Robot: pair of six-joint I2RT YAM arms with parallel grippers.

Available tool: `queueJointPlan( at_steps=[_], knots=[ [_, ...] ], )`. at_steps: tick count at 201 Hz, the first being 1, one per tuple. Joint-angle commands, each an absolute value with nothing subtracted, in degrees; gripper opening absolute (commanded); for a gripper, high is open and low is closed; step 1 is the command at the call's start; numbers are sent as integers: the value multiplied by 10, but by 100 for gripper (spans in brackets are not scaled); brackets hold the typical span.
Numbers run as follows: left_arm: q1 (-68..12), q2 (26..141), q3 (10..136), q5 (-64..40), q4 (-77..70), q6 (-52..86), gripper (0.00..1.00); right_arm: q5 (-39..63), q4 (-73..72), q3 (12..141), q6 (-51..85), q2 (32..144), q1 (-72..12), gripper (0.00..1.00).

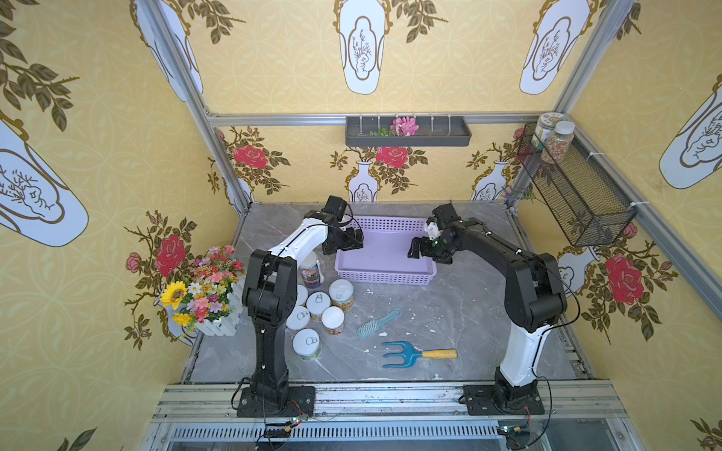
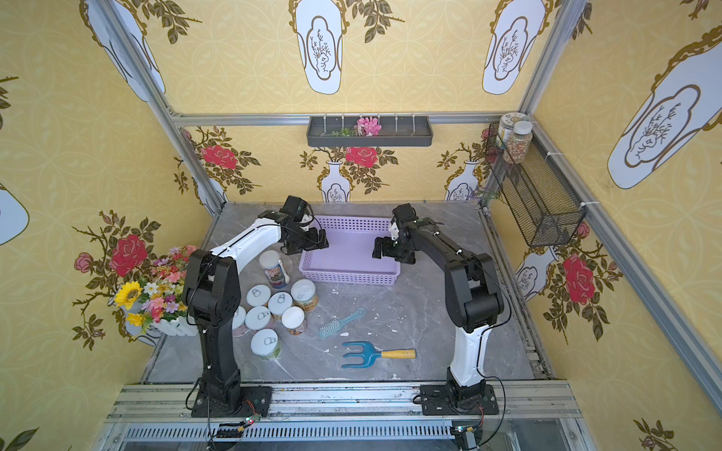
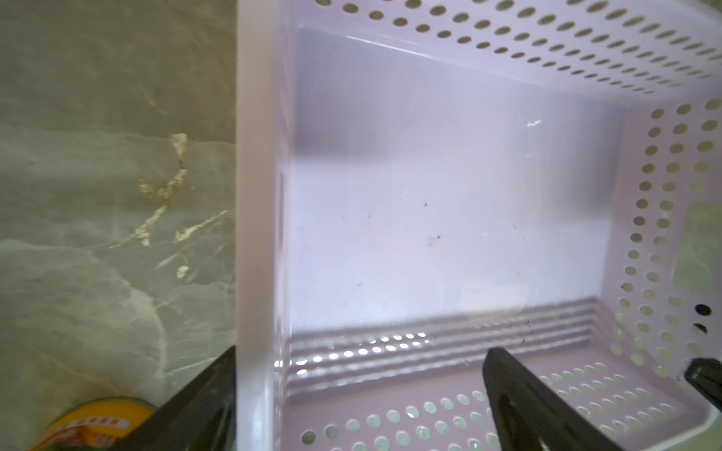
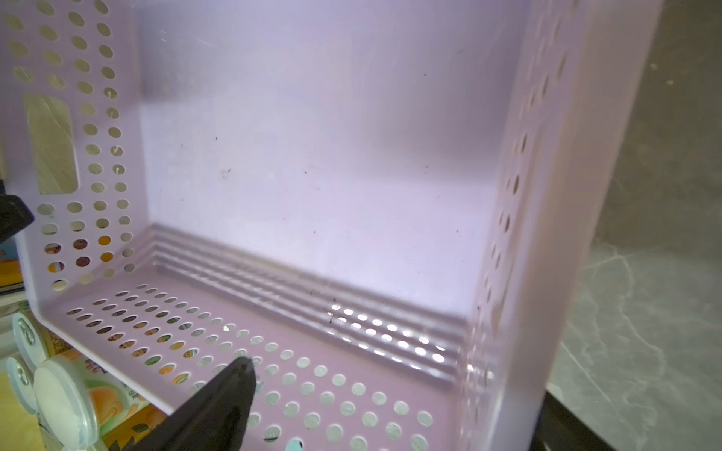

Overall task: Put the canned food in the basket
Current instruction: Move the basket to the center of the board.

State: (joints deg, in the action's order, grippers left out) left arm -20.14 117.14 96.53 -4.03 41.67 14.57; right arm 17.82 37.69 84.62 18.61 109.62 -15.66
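Cans (image 1: 318, 301) all sit on the bench (image 1: 449, 312), lower left of the empty basket (image 1: 385, 278); left hand (image 1: 349, 242) and right hand (image 1: 416, 250) hang spread, holding nothing.

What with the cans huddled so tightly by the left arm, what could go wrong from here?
The open left gripper sits astride the end wall of the lilac basket; descending or closing could catch and drag it. The cans stand packed together, so a grab at one may knock neighbours, and the taller can looks easiest to topple.
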Motion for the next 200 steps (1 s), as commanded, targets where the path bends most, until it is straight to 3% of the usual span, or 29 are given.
queueJointPlan(
  at_steps=[1, 111, 200],
  knots=[
    [-213, 1173, 967, -63, 410, 129, 99, 205, 371, 833, 178, 1080, -157, 98],
    [-303, 1138, 922, -57, 398, 165, 98, 90, 391, 693, 183, 971, -150, 97],
    [-309, 1129, 916, 7, 404, 191, 100, 1, 397, 666, 215, 940, -130, 97]
  ],
)
